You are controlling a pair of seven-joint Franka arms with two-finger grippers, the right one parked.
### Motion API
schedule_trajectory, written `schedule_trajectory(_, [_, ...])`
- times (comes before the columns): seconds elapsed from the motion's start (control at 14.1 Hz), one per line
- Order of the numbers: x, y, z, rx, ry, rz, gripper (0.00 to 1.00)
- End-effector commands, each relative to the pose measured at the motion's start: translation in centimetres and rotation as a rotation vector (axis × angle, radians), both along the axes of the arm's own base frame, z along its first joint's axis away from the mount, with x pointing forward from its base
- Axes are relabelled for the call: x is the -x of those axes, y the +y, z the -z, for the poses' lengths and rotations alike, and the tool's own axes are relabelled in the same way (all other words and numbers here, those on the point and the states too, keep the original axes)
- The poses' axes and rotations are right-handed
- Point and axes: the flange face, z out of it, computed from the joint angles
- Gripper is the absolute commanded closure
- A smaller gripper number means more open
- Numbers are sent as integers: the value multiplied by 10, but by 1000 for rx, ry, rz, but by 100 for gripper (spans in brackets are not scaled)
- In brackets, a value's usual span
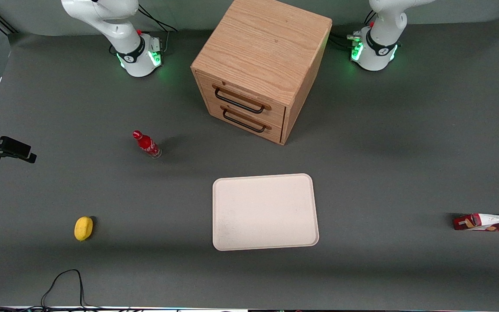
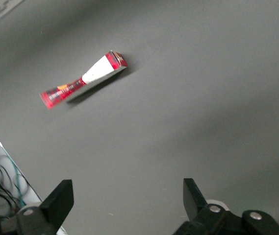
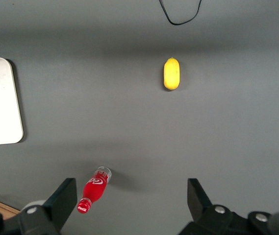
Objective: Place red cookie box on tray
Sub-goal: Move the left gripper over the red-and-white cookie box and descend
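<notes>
The left arm's claw (image 2: 124, 205) hangs wide open above the grey surface (image 1: 383, 182), well apart from the long dark-red cookie box (image 2: 84, 80) lying flat, probably lining up a grab before the flat cream-beige tray (image 1: 264, 212).

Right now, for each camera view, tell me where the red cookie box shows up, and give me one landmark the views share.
Front view: the red cookie box lies flat on the table at the working arm's end, cut by the picture's edge, level with the tray.
Left wrist view: the box lies alone on the grey table, away from the open gripper above.
Right wrist view: not in it.
Shared landmark: the grey table; the tray links front and right wrist views.
</notes>
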Motion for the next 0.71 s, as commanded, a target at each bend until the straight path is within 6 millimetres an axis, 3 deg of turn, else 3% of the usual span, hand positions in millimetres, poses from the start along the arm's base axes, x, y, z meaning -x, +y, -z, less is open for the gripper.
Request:
schedule_trajectory(0.0, [-37, 50, 28, 13, 44, 202, 1])
schedule_trajectory(0.07, [-49, 64, 39, 18, 51, 286, 2])
schedule_trajectory(0.28, [-85, 77, 68, -1, 73, 464, 2])
schedule_trajectory(0.49, [-115, 71, 101, 17, 92, 751, 2])
schedule_trajectory(0.64, [-121, 71, 128, 45, 112, 779, 2])
